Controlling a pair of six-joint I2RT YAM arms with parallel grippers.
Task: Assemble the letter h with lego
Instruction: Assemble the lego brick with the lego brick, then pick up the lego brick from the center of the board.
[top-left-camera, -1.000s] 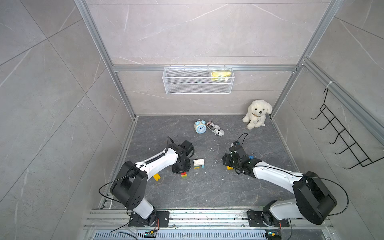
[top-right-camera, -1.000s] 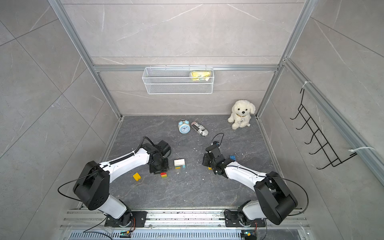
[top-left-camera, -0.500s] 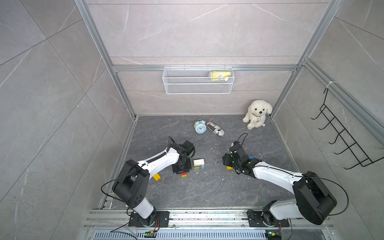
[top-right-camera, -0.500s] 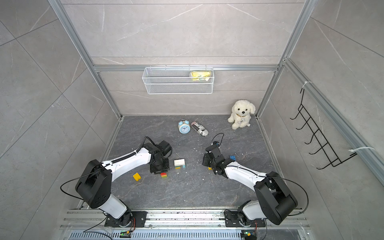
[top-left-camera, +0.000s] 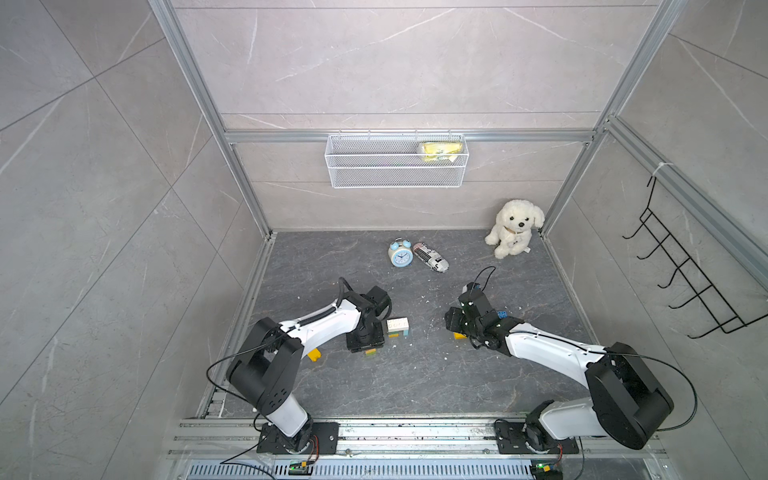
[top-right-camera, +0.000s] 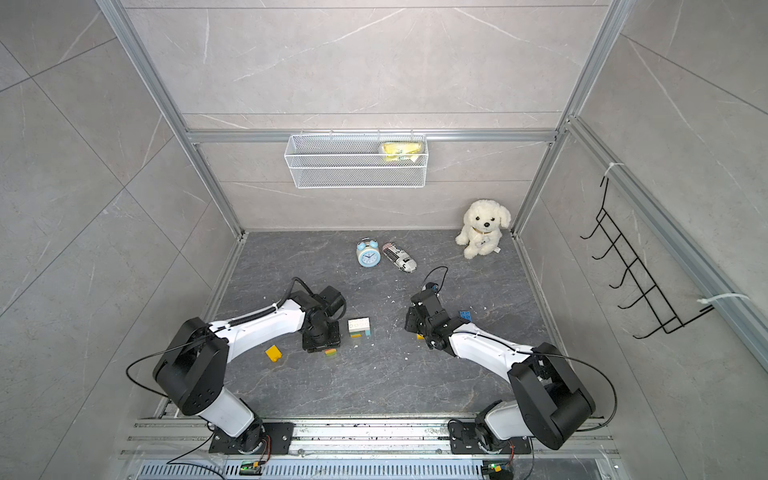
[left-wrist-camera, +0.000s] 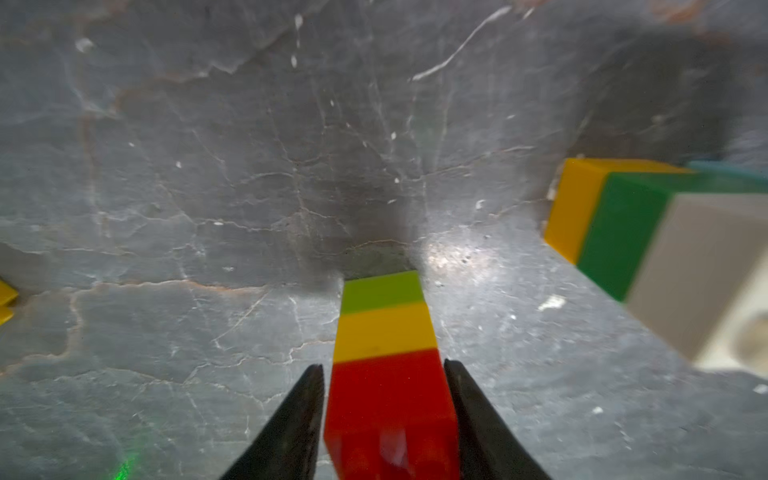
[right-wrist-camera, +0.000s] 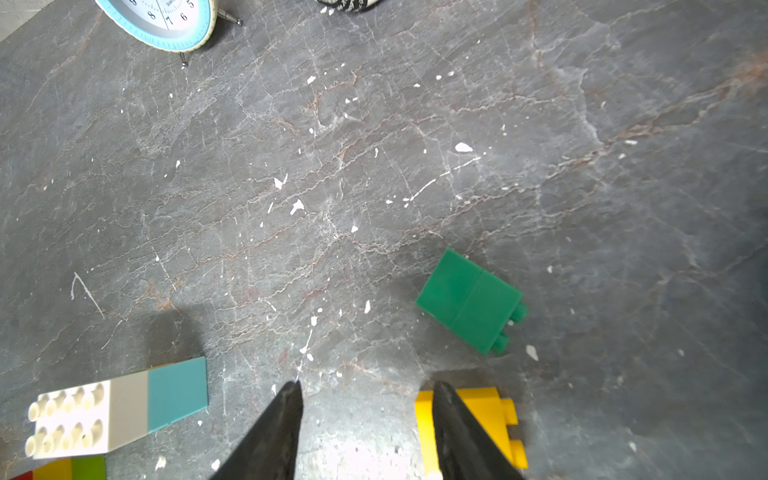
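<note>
Left wrist view: a red-yellow-green lego stack (left-wrist-camera: 384, 328) is flanked, ungripped, by the left gripper (left-wrist-camera: 384, 365), its jaws slightly parted. The right gripper (right-wrist-camera: 365, 388) is held open and empty, a yellow brick (right-wrist-camera: 486, 415) just beside it. The h is judged unfinished: pieces lie unjoined.

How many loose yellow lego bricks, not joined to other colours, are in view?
2. One yellow studded plastic brick lies beside the left arm; the other yellow brick lies outside the right gripper. More may hide under the arms.
</note>
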